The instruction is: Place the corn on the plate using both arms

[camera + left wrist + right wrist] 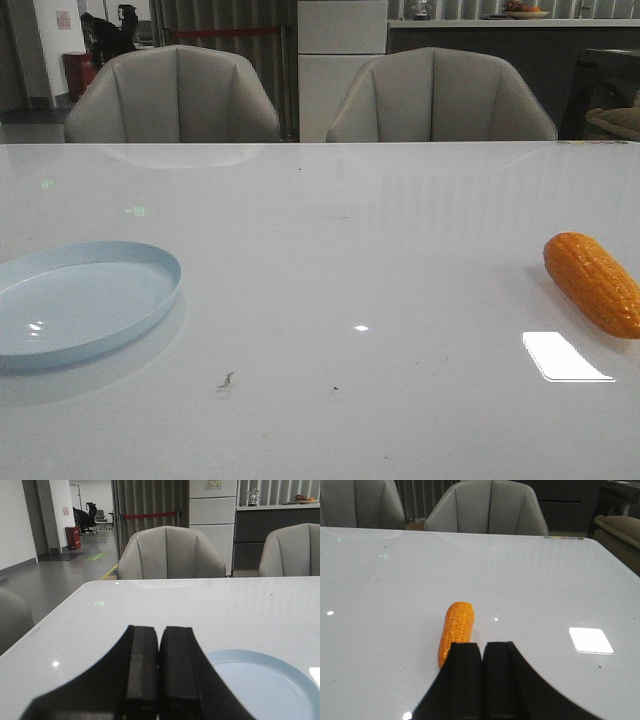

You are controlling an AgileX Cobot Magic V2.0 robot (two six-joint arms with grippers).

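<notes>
Front view: nothing started yet, corn (592, 283) sits far from plate (85, 300); both hands closed and empty, so right hand (482, 680) needs opening over it first

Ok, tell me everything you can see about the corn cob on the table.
The corn is an orange-yellow cob with neat rows of kernels and a slightly glossy, plastic-like look. It lies flat on its side on the white table, at the robot's far right, well apart from the plate. It looks whole. One end appears blunt; the other is hidden behind the right gripper, which is shut and not holding it. Whether they touch is unclear.
</notes>
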